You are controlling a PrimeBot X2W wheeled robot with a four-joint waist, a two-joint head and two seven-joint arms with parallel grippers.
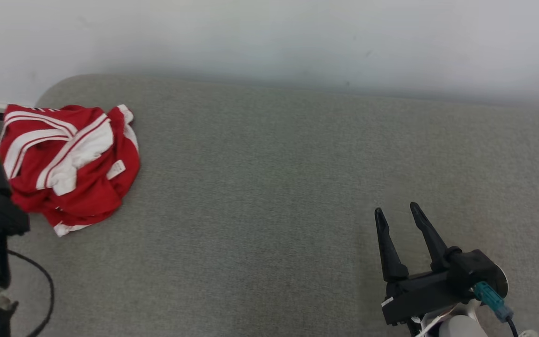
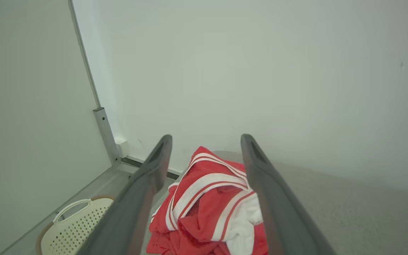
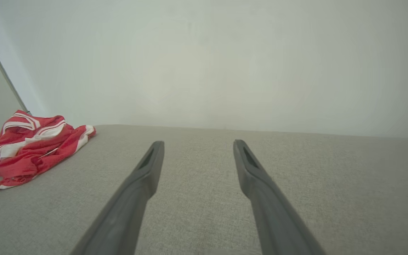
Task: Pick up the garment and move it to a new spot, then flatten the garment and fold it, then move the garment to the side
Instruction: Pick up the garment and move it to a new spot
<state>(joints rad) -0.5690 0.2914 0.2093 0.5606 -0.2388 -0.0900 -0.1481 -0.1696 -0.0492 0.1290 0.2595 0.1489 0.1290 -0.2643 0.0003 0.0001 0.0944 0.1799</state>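
Head view: red-and-white striped garment [image 1: 70, 164] lies crumpled in a heap on the grey table [image 1: 269, 187], at the table's far-left corner, close to the rounded edge. We see the right gripper [image 1: 395, 207] over the table's near-right part, well apart from the cloth, fingers spread and nothing between them.

Left wrist view: left gripper [image 2: 205, 138] is released, jaws wide apart, nothing pinched. The garment shows between its two fingers [image 2: 143, 191], bunched on the table's left end. Neither finger touches the cloth. Off the table's left edge, lower down, sits a cream perforated basket [image 2: 80, 219] with a handle. A white wall [image 2: 260, 71] rises behind the table.

Right wrist view: right gripper's fingers are spread above bare table fabric, holding nothing. The garment sits at the table's far-left end, white hem edges showing.
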